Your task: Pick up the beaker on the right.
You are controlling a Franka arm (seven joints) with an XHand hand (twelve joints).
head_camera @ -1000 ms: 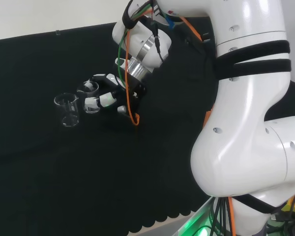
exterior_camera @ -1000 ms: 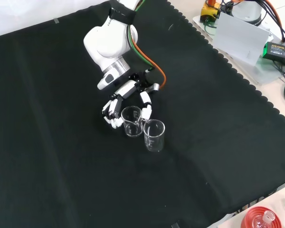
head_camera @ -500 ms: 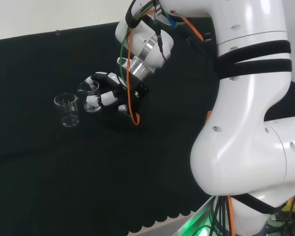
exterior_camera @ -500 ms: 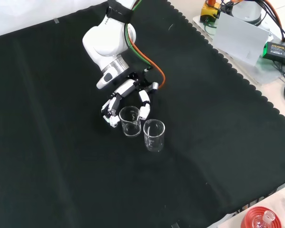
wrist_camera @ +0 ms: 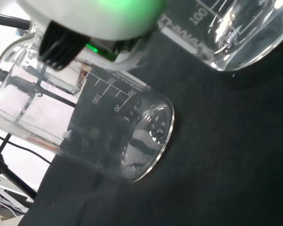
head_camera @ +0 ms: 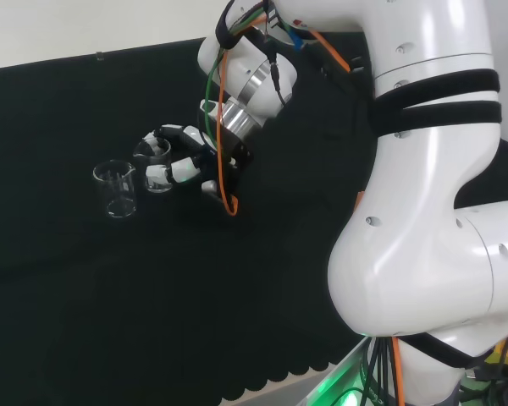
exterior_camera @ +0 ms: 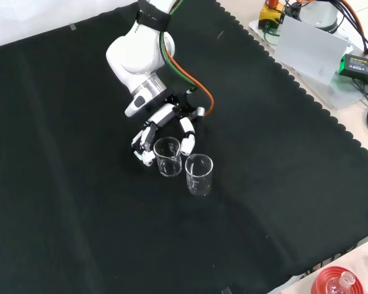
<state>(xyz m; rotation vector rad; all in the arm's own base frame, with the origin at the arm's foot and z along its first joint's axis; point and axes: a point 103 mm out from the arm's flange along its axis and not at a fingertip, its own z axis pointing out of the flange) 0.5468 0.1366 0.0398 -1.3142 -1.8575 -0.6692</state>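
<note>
The hand (exterior_camera: 165,125) curls its fingers (exterior_camera: 148,139) and thumb round one glass beaker (exterior_camera: 168,157), a second beaker (exterior_camera: 199,174) standing just beyond the fingertips.

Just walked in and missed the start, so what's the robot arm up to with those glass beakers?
The white robot arm has its black and white hand at the nearer of two clear glass beakers, fingers curled round it on one side and the thumb on the other. That beaker looks about level with the black cloth; whether it has lifted off, I cannot tell. The second clear glass beaker stands upright right beside it, untouched, just beyond the fingertips in the head view.
</note>
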